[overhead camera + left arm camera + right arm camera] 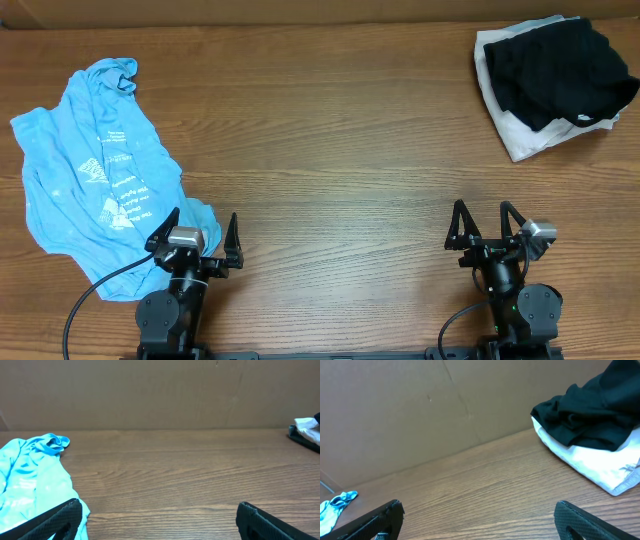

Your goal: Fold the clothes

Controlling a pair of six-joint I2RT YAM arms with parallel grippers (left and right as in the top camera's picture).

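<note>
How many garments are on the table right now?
3. A light-blue T-shirt lies crumpled at the left; a black garment sits on a white garment at the far right. More may be hidden in that pile.

Three garments lie on the one table (340, 150). One light-blue T-shirt (90, 170) is at the left of the overhead frame. At the upper right, one black garment (560, 65) is heaped on one white garment (520, 140). The T-shirt carries several patches of white print (115, 185).

Two robot arms stand at the bottom edge, the left arm (172, 305) at lower left and the right arm (518, 305) at lower right. Each ends in one claw, the left claw (204, 218) and the right claw (482, 208), so two claws in all. Each claw has two fingers (163, 230), four altogether. One brown cardboard wall (150, 395) backs the table.
</note>
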